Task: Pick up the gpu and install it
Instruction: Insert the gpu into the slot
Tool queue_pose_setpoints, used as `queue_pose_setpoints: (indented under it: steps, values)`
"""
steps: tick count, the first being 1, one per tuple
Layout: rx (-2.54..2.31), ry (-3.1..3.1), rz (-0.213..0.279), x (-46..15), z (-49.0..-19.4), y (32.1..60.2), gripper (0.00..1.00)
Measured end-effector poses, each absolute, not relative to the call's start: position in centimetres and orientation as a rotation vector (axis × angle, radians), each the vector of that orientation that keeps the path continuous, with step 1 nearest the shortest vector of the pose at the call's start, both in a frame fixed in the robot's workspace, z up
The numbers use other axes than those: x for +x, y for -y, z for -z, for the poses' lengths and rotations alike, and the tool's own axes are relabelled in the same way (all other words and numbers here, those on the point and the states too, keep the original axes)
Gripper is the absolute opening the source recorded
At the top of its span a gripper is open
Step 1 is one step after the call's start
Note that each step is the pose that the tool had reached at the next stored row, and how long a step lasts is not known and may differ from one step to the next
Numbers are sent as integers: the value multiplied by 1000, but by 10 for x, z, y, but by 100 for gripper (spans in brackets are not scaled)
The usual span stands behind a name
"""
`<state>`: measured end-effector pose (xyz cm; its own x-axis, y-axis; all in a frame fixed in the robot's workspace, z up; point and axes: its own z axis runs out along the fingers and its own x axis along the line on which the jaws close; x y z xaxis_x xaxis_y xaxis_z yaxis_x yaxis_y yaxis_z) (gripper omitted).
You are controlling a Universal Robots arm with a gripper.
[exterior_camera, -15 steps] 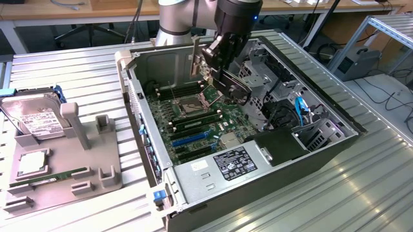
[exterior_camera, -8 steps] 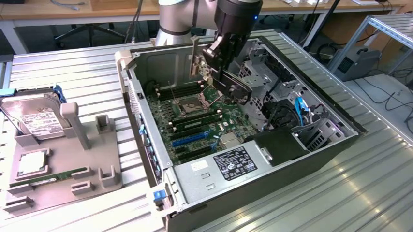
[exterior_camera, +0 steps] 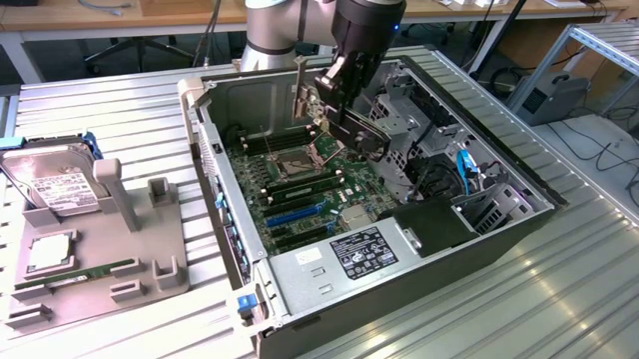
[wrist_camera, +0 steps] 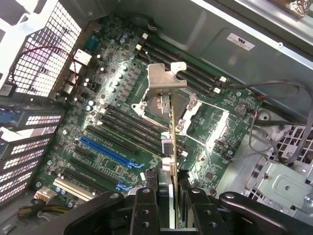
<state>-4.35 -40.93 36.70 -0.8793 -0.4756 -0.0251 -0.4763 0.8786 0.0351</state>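
My gripper [exterior_camera: 336,101] hangs over the open computer case [exterior_camera: 215,149] and is shut on the gpu [exterior_camera: 361,138], a thin black card held on edge above the motherboard [exterior_camera: 299,187]. The card's silver bracket [exterior_camera: 299,86] points up and away from the gripper. In the wrist view the gpu [wrist_camera: 172,142] appears edge-on between my fingers [wrist_camera: 145,208], its silver bracket [wrist_camera: 165,81] at the far end, floating above the CPU socket [wrist_camera: 195,110]. The card is clear of the board. The blue expansion slot [wrist_camera: 105,152] lies off to one side of it.
A grey holder [exterior_camera: 130,247] on the exterior view's left carries a silver hard drive [exterior_camera: 55,187], a processor [exterior_camera: 45,254] and a green memory stick [exterior_camera: 85,273]. Inside the case are the power supply [exterior_camera: 364,254], drive cages [exterior_camera: 420,127] and loose cables [wrist_camera: 274,122].
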Motion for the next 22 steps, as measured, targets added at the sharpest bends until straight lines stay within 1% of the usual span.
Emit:
queue_pose_setpoints:
  steps: [22]
  values:
    - [-901,-2994,-64,-44,-366,409,27]
